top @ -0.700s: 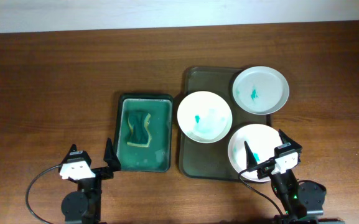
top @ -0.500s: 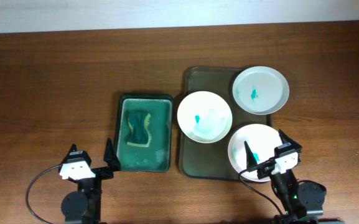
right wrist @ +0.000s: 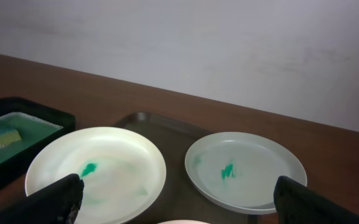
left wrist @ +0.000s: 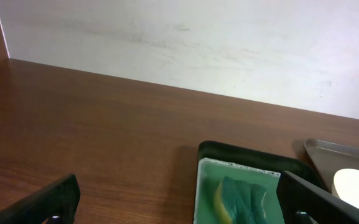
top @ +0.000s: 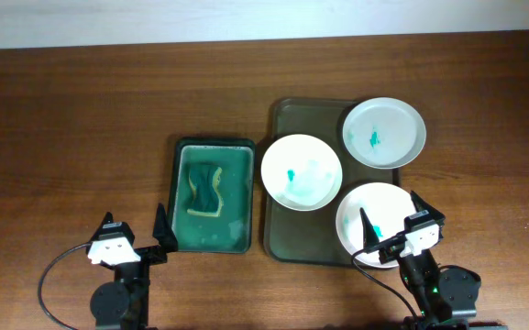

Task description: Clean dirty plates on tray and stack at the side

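The right gripper (top: 391, 213) is spread wide with nothing between its fingers, at the near right of the table (top: 81, 119), over the near plate (top: 383, 194). That plate sits at the near right corner of the tray (top: 303, 236), its edge reaching past the tray's right rim. From the right wrist, the two dark fingertips (right wrist: 55, 198) frame the other two plates. The middle plate (right wrist: 96, 174) is on the left with a teal smear left of its centre. The far plate (right wrist: 246, 170) is on the right with a small teal mark near its centre. Seen from overhead, the middle plate overhangs the tray's left rim, and the far plate lies at the far right corner.

The left gripper (top: 136, 225) is likewise spread wide and empty, at the near left, just beside the near left corner of the green basin (top: 174, 183). A green and yellow sponge (top: 204, 188) lies inside the basin, which stands just left of the tray.
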